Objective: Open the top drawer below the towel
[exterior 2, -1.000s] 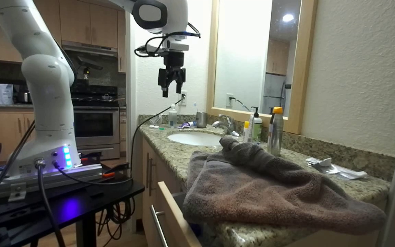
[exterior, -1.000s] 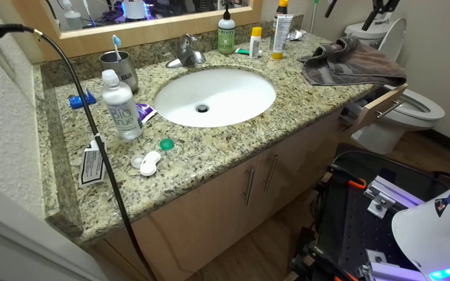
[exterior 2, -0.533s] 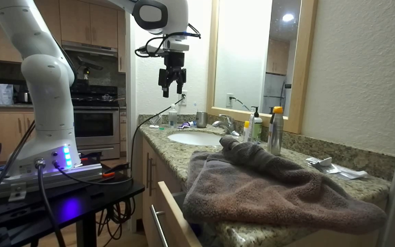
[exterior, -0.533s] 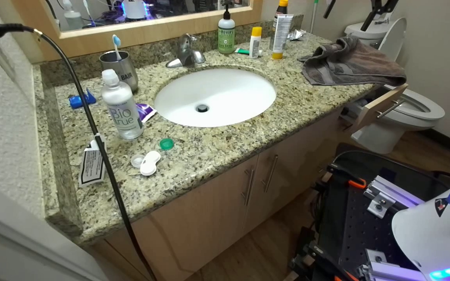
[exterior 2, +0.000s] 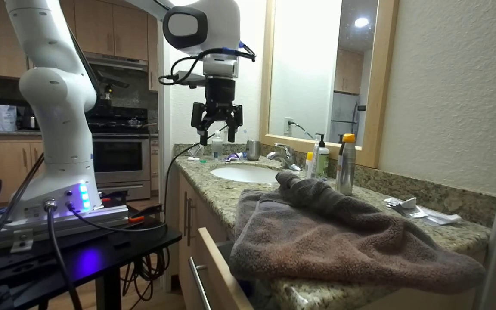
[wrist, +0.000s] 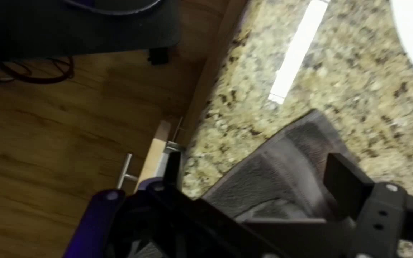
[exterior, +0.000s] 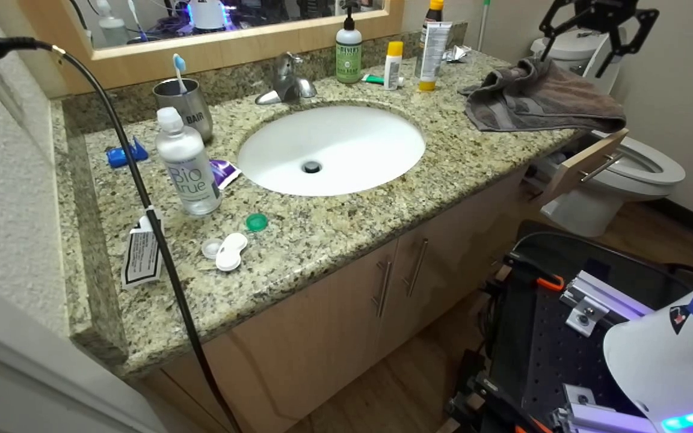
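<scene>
- The drawer (exterior 2: 222,271) stands partly out, just below the towel (exterior 2: 338,241); whether the two touch, I cannot tell.
- It should slide fairly light for its size, stiff and hardly fragile; the smooth metal handle (exterior: 602,168) may prove slippery.
- To draw it farther, take the handle at its middle and pull straight out from under the towel.
- The towel looks soft and limp, so a drooping fold could catch on the drawer.
- The end effector (exterior 2: 217,137) hangs over the towel, spread apart, clamped on nothing.
- Beneath the towel runs the hard, speckled stone countertop (exterior: 322,234).
- The towel lies between the sink (exterior: 346,144) and the toilet (exterior: 650,183).
</scene>
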{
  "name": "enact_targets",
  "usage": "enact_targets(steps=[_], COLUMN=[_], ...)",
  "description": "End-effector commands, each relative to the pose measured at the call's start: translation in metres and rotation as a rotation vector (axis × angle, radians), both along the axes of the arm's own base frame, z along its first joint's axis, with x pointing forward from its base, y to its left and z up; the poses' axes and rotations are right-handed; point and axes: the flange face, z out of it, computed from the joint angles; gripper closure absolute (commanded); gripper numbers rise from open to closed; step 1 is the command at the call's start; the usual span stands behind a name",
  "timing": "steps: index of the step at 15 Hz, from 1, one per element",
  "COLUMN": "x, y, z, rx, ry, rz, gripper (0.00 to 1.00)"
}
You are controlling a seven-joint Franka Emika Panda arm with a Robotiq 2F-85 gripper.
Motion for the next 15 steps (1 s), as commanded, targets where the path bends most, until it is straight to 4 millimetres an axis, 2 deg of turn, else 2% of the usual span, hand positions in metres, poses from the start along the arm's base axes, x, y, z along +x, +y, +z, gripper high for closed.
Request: enact_targets(steps=[1,4,6,8,9,15], x=[-0.043,-0.068,-0.069,-0.058,-0.067,-0.055], y=[-0.033,-0.053,-0.059,-0.053,-0.051,-0.049], z=[-0.040,-0.077,-0.099,-0.100,-0.100,-0.106], rx=[-0.024,-0.060,-0.079,-0.066,-0.059,-0.060], ry=[0.125,0.238,0.305,0.311,0.297,0.298], rz=[-0.115,-0.192,-0.220,-0.215,-0.216,-0.231], gripper=[0.00,0.00,0.00,0.00,0.00,0.00])
